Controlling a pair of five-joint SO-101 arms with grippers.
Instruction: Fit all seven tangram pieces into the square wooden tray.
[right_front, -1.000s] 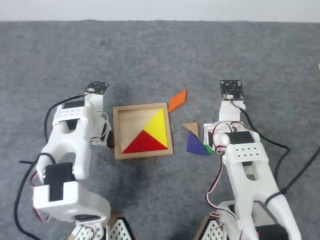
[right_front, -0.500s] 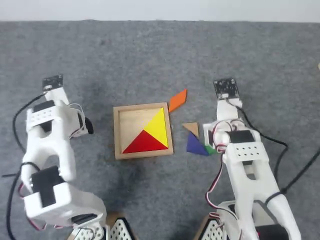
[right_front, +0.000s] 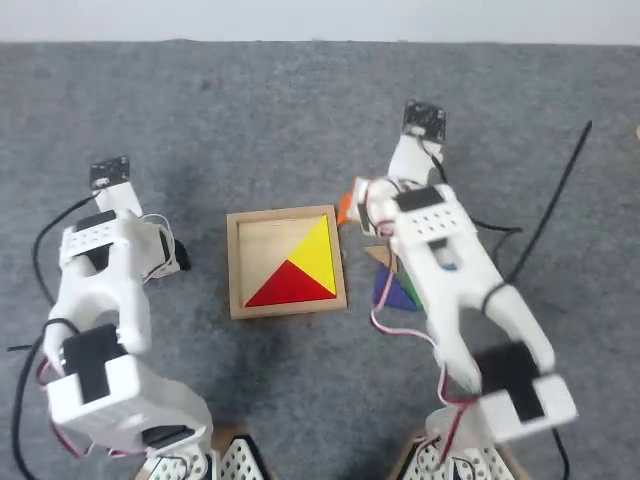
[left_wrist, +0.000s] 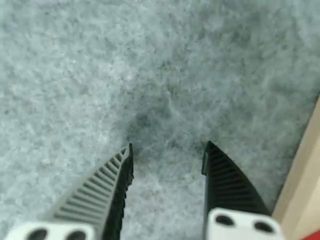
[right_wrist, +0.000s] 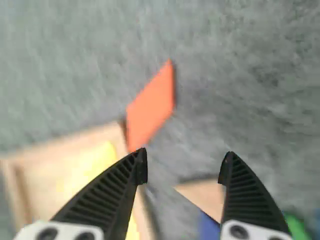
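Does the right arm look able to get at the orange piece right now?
Probably yes. The right hand is open just short of the orange piece, which lies flat on the carpet beside the tray with nothing covering it.

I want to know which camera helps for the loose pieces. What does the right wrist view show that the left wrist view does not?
Right wrist view, not the left: the orange piece, yellow piece in the tray, tan piece, blue piece, and the open right pincer. Left wrist view, not the right: the open left pincer above carpet. Both: carpet and the tray's edge.
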